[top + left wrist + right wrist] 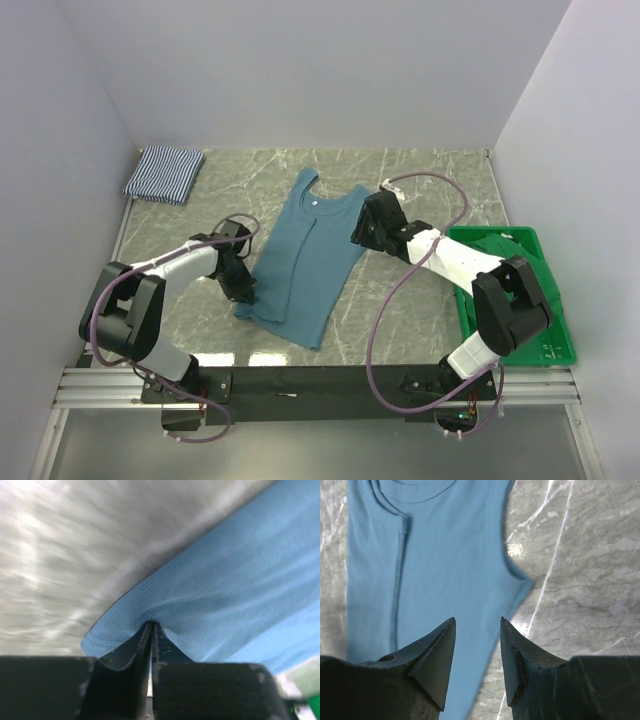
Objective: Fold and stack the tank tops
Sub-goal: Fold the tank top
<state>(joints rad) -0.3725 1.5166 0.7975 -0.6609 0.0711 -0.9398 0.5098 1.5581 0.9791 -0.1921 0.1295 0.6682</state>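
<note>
Your left jaws clench the near-left hem of the teal tank top (305,262); your right jaws hang parted above its far-right edge.

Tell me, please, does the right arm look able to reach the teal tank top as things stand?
Probably yes: the right gripper hangs open just above the teal tank top, near its armhole edge, with nothing between them.

L arm (170,265) & R arm (455,262) showing white links w/ black joints. Purple cables (430,176) looping off both. Black base rail (320,382) running at 6 o'clock. R gripper (477,630) showing dark wedge fingers (437,655).
</note>
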